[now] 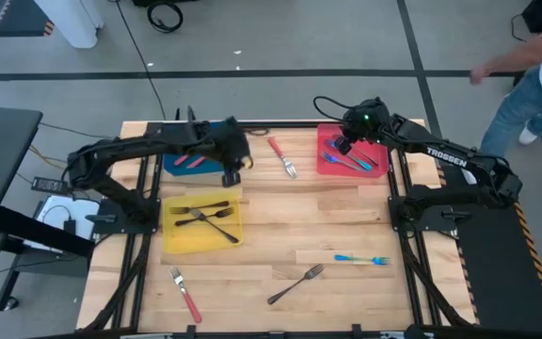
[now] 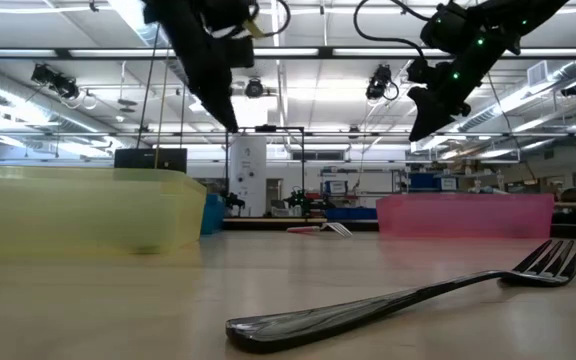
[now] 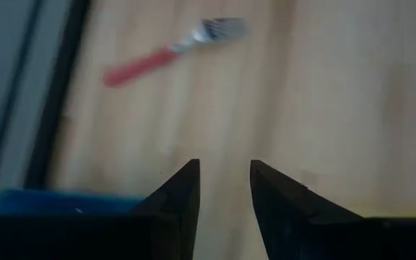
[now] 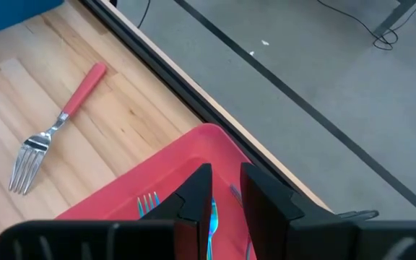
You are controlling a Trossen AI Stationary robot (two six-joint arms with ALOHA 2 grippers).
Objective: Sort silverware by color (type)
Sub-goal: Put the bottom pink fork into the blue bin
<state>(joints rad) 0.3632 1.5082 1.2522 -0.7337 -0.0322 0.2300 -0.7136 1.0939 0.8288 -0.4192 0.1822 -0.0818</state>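
A red-handled fork (image 1: 283, 157) (image 3: 168, 54) (image 4: 56, 130) lies flat on the wood between the blue tray (image 1: 196, 162) and the red tray (image 1: 351, 158). My left gripper (image 1: 232, 177) (image 3: 224, 170) hangs open above the table by the blue tray's right side, short of that fork, nothing between its fingers. My right gripper (image 1: 342, 148) (image 4: 226, 173) hovers over the red tray, fingers a little apart and empty; blue forks (image 4: 213, 213) lie in the tray below. Near the front lie a red fork (image 1: 185, 295), a dark fork (image 1: 295, 284) (image 2: 408, 300) and a blue fork (image 1: 361, 259).
The yellow tray (image 1: 202, 223) at the left holds dark forks. The blue tray holds red-handled forks (image 1: 188, 162). Bare wood lies in the middle of the table. A person (image 1: 534, 85) stands beyond the far right corner.
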